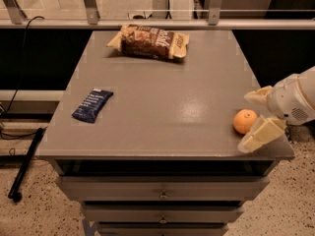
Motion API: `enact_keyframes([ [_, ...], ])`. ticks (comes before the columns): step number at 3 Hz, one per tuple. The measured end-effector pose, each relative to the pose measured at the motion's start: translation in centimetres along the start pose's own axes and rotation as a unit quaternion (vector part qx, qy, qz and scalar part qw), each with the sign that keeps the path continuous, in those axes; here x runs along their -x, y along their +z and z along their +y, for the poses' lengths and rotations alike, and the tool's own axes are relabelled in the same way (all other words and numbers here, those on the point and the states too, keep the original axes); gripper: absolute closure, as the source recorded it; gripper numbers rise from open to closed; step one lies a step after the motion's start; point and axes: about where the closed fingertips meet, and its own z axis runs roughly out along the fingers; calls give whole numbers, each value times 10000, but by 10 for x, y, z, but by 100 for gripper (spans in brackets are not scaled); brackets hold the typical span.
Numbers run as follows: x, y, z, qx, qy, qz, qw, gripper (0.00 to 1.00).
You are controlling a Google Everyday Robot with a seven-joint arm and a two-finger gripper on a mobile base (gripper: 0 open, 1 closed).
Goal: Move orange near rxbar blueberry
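The gripper [249, 122] reaches in at the gray table's [162, 102] front right corner, jaws spread wide around the orange [244, 121]. The blue bar [92, 104] lies well apart at the left; a brown snack bag [150, 42] sits at the back.

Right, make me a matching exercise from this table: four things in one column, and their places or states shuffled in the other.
Things
1. orange
2. rxbar blueberry
3. snack bag
4. gripper

Places or states
A. lies at the back of the table
B. lies flat near the left edge
C. open, straddling the fruit from the right
D. sits near the front right corner

Pairs: 1-D, 2-B, 3-A, 4-C
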Motion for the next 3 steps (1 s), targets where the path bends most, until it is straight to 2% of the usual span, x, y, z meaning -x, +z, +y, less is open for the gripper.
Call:
enact_keyframes([
  [1, 1, 2, -3, 24, 32, -183, 9998, 41],
  [2, 12, -6, -7, 15, -4, -375, 9993, 64],
  [3, 28, -17, -13, 32, -23, -711, 9975, 86],
])
